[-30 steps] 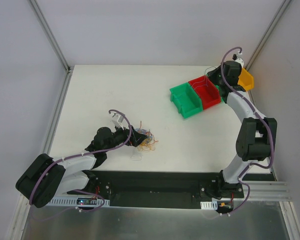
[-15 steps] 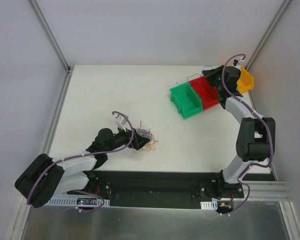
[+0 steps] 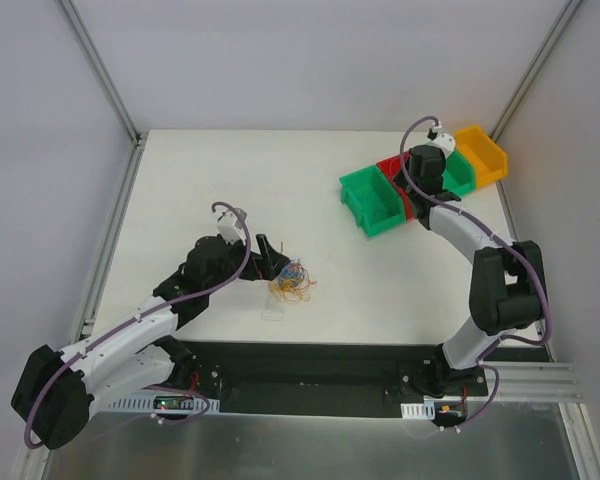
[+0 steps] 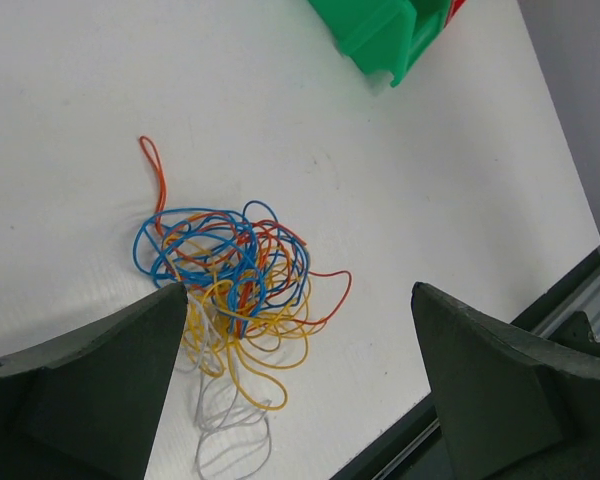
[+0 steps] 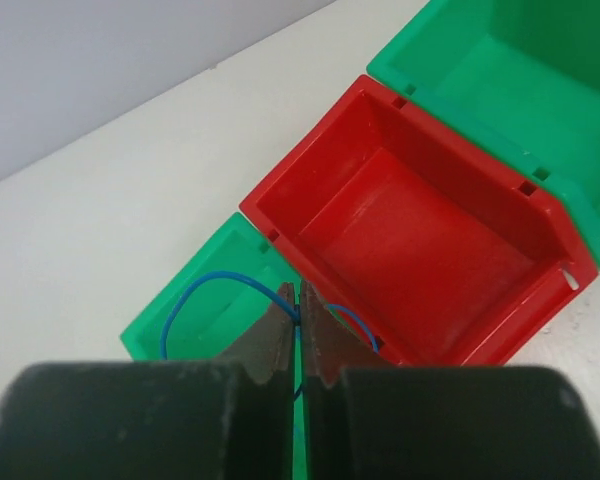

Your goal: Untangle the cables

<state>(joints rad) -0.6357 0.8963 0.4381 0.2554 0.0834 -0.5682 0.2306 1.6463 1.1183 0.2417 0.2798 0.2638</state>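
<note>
The cables (image 4: pixel 230 275) lie in a loose knot of blue, red and orange-yellow strands on the white table, with a white strand (image 4: pixel 220 420) trailing toward the near edge. In the top view the knot of cables (image 3: pixel 292 281) sits just right of my left gripper (image 3: pixel 267 258). The left gripper (image 4: pixel 298 290) hangs open above the knot, holding nothing. My right gripper (image 5: pixel 300 300) is shut on a single blue cable (image 5: pixel 195 285), which loops out to both sides of the jaws. It hovers over the seam between a green bin (image 5: pixel 220 320) and the red bin (image 5: pixel 420 240).
A row of bins stands at the back right: green bin (image 3: pixel 372 203), red bin (image 3: pixel 392 168) partly under the right arm, another green bin (image 3: pixel 462 176), yellow bin (image 3: pixel 483 150). A black rail (image 3: pixel 310 365) runs along the near table edge.
The right gripper swung left from beside the yellow bin to above the red and green bins, carrying the blue cable. The left gripper lifted back off the knot and stands over it.
</note>
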